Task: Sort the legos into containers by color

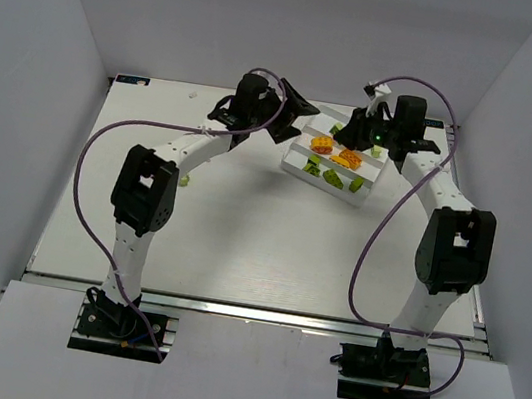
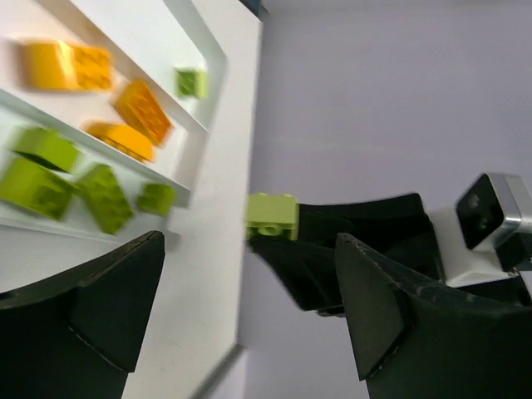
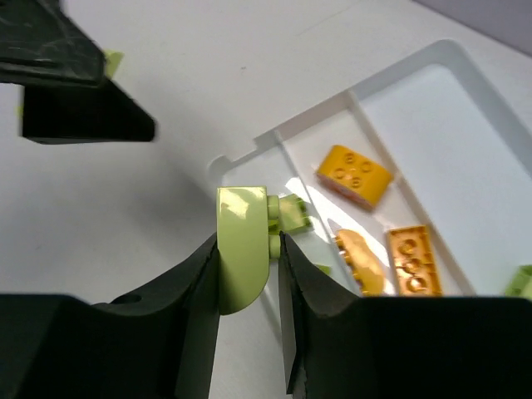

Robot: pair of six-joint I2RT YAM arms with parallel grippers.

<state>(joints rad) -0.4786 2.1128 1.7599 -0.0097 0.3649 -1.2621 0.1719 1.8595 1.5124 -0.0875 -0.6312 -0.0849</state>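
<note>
White table [image 1: 238,246], two arms bolted at the near edge: left arm [image 1: 146,191] and right arm [image 1: 450,249], both reaching to the far side and meeting at the white tray [image 1: 338,193], which sits angled right of centre. The tray has three long compartments split by ridges. Left pincer [image 1: 297,121] is at the tray's left end, spread wide with nothing between its fingers [image 2: 108,307]. Right pincer [image 3: 248,249] is at the tray's far side, clamped narrow on one lime-green brick [image 3: 241,212]. That brick stands on end between the fingers, sticks out past the tips, and hangs over the end of the tray by a ridge. The left wrist view shows the same brick at the very fingertips, just off the tray's rim. Brick count, from the left wrist view: four green in the near compartment [image 2: 104,195], one green in the far compartment [image 2: 191,81], and orange in the middle compartment [image 2: 143,108]. The right wrist view gives three orange; the left wrist view is too blurred to confirm that number. One small green piece [image 3: 291,212] sits right behind the held brick; can't tell which compartment. One more green brick [image 1: 186,182] lies loose on the table beside the left arm, well apart from the tray.
</note>
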